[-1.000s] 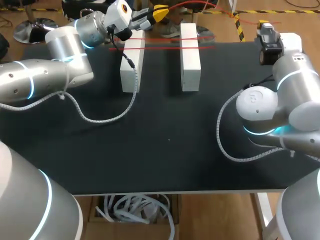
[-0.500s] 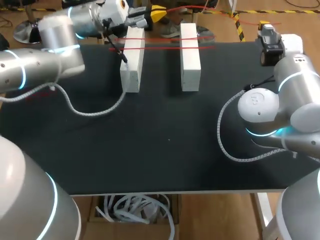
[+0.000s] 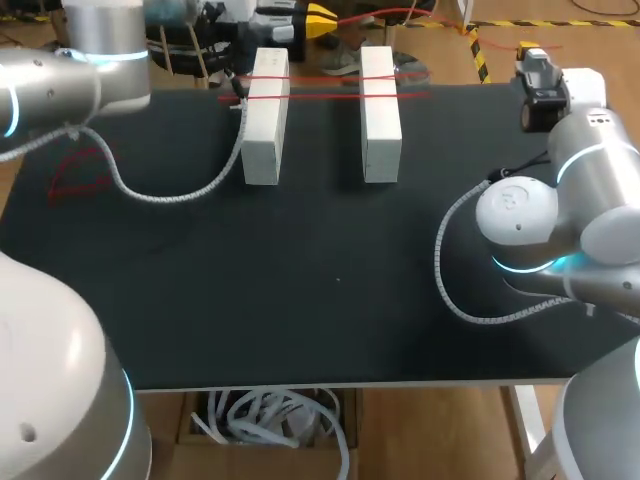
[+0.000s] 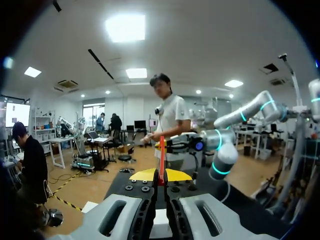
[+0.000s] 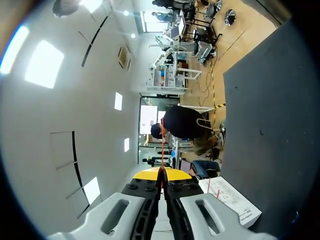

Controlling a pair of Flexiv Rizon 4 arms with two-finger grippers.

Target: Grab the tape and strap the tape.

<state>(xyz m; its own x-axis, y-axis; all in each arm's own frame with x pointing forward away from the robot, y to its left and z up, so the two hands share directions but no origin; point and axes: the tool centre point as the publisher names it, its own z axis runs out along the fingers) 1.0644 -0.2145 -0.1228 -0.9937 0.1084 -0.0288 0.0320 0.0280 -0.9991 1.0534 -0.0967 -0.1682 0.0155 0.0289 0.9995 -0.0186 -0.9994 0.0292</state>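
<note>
red tape (image 3: 322,96) lies in two strands across the tops of the left white block (image 3: 263,120) and the second white block (image 3: 380,115) just right of it. left gripper (image 4: 161,175) sits just past the left white block's far end, tips pinched on the red tape. right gripper (image 5: 162,175) is well right of that block and also clamps a thin strand of it.
</note>
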